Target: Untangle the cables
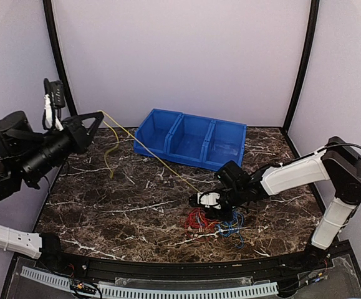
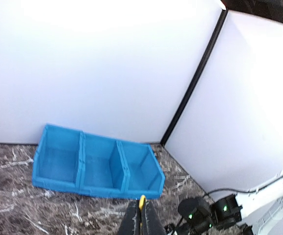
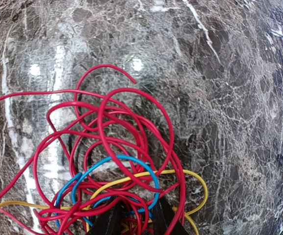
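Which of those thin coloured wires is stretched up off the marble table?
The thin yellow wire: it alone rises to the left gripper; the red wires and blue wires lie heaped.

White link shells and black cylindrical joint housings are seen on the left arm [image 1: 37, 156] and the right arm [image 1: 292, 174]. A thin black cable [image 1: 358, 149] is looped over the right elbow, and small green lights [image 2: 190, 216], possibly indicators, are lit.

A blue bin [image 1: 181, 132] with three compartments side by side is seen set askew at the back of the dark, white-veined marble table [image 1: 124, 205], near the pale rear wall [image 1: 180, 56]. Black corner posts [image 1: 302, 62] are picked out either side, and a white slotted strip [image 1: 168, 290] is laid along the near edge.
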`<state>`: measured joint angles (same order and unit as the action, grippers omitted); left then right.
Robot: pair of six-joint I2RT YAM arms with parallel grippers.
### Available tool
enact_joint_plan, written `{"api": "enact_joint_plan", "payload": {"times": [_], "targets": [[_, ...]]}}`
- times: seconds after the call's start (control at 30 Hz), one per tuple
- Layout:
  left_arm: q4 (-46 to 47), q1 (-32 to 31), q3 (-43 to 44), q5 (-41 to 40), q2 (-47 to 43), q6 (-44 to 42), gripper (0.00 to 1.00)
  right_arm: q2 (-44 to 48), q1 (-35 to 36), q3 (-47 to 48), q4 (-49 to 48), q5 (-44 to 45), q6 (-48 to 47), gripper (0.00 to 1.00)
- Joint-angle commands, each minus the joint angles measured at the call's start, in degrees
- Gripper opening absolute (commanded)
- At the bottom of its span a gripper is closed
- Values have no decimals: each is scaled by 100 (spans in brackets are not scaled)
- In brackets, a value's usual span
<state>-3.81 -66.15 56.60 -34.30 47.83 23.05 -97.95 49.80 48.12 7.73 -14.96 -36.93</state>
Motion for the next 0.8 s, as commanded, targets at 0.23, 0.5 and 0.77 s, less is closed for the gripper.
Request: {"api": "enact_joint_plan", "payload": {"times": [0.23,0.5,0.77], "targets": [[-1132,31,1068,-1241,-622,-1069,0,289,-764,-64,666,489,54,26],[-1233,28,1808,-1894,-757,-1549,0,898,-1964,-801,697,417,-331,31],[-1158,32,1934,-2174,-433,-1876,0,1225,-3066,-1174,784,-284,-730,48]]}}
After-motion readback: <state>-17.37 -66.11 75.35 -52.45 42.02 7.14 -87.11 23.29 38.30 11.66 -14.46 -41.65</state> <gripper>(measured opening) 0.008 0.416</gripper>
